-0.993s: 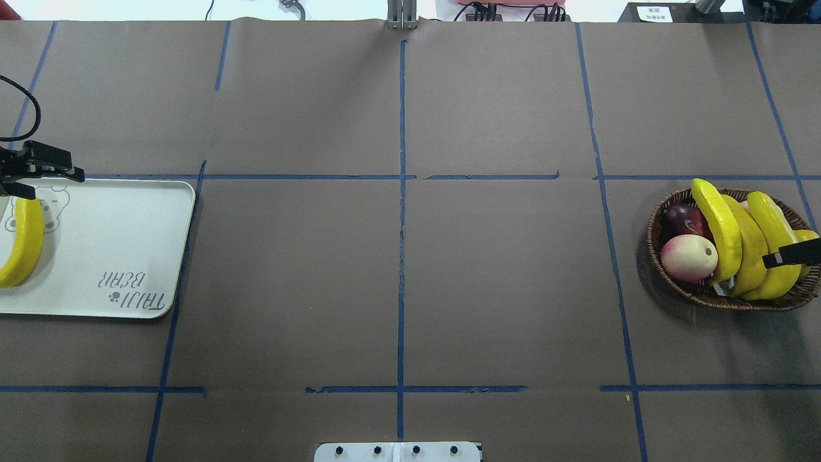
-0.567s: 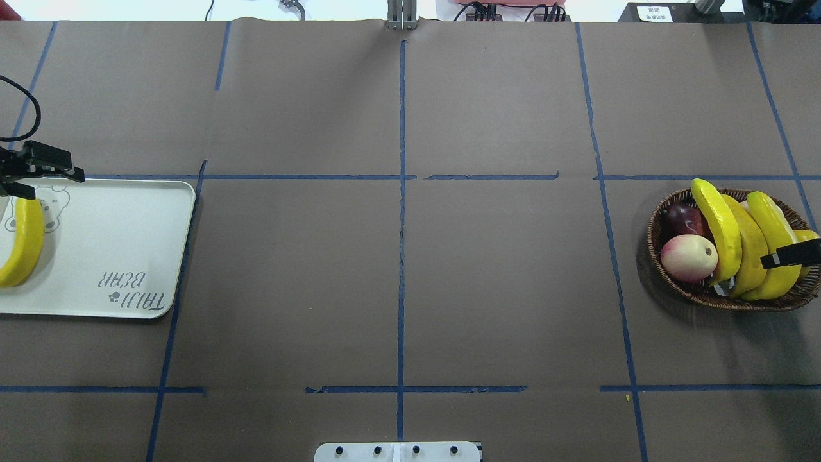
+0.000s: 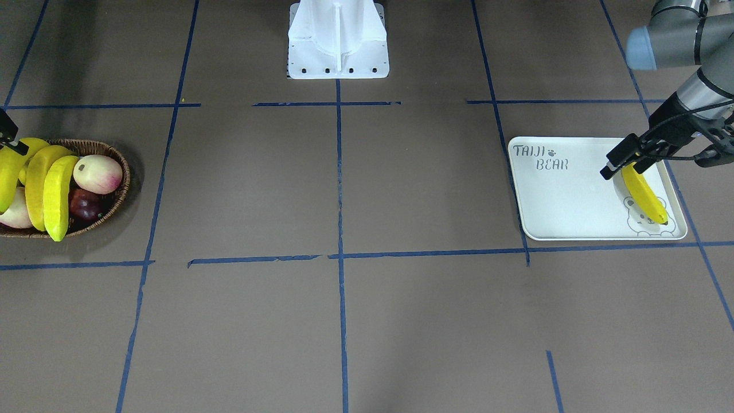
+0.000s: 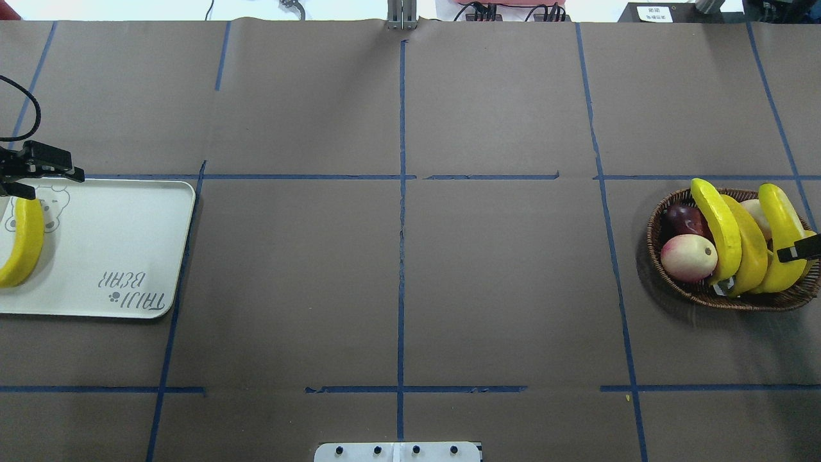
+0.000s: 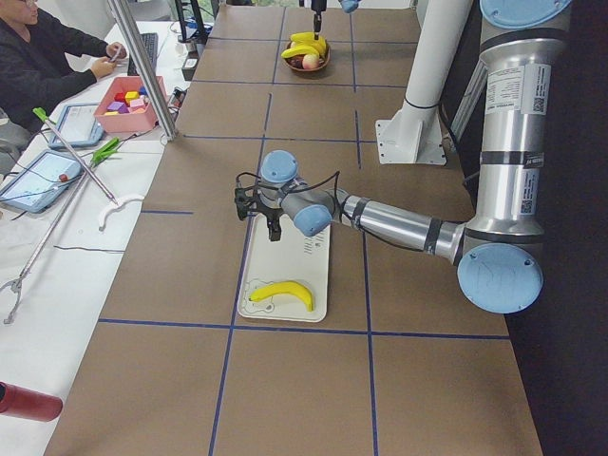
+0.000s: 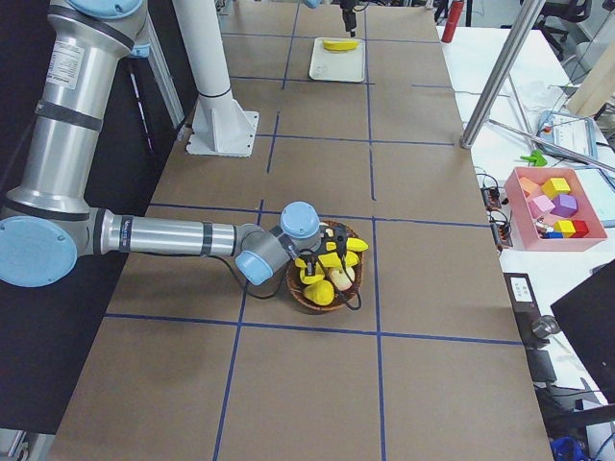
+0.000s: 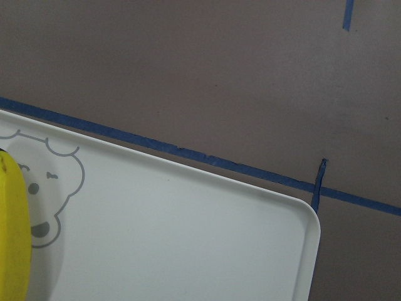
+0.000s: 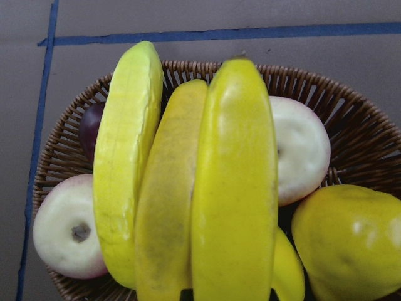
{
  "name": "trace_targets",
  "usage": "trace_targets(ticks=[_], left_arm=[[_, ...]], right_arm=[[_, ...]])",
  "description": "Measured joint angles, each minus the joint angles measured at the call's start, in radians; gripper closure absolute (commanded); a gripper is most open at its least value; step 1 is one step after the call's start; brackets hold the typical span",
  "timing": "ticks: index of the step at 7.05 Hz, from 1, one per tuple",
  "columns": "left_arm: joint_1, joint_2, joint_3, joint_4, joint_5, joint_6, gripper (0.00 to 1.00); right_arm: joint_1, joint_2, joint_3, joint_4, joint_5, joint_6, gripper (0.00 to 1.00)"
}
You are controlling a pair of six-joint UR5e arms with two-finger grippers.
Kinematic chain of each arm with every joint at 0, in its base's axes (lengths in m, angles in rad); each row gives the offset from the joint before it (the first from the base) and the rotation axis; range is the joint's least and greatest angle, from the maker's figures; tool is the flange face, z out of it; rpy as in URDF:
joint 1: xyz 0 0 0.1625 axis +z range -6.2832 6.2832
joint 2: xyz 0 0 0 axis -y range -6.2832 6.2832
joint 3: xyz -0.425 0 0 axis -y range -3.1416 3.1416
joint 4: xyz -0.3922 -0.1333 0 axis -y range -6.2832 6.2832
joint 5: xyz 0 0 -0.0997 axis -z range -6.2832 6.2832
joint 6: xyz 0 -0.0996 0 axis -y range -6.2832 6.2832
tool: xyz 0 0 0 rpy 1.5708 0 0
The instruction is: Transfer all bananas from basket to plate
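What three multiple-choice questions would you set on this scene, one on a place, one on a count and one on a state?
1. Where on the plate does the banana lie?
A over the bear face
B over the lettering
C hanging off the rim

2. How many bananas are in the basket?
A one
B three
C six

3. How is the plate's banana?
A held in the air
B standing on end
C lying flat, ungripped

Key:
1 A, its yellow covers part of the bear face.
2 B, three show side by side in the overhead view.
3 C, it lies flat, and the left gripper is open above the plate.
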Motion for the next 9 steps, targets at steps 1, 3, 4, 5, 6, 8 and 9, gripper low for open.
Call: trace_targets(ticks=[1,3,4,5,6,8,9], left_arm=[[0.0,0.0,-0.003,0.0,0.0,0.0,0.01],[0.0,0.0,-0.009,0.001,0.0,-0.004,0.01],[0.0,-0.001,-0.015,0.004,-0.001,-0.009,0.01],[0.0,0.0,-0.022,0.008,-0.001,-0.011,0.01],[0.0,0.0,-0.027,0.01,-0.001,-0.013,0.01],[0.004,-0.001,-0.038,0.011,-0.002,-0.034,0.01],[0.01,-0.006,-0.045,0.011,-0.002,-0.058,0.01]], right_arm=[[0.035,-0.003,0.002,0.0,0.026,-0.023,1.0],[0.104,-0.014,0.015,-0.001,0.097,-0.088,1.0],[0.127,-0.032,0.038,-0.002,0.114,-0.129,1.0],[0.146,-0.058,0.069,-0.003,0.123,-0.157,1.0],[0.173,-0.068,0.091,-0.014,0.141,-0.169,1.0],[0.239,-0.042,0.176,-0.101,0.22,-0.17,0.99],[0.226,0.002,0.23,-0.176,0.232,-0.157,0.99]])
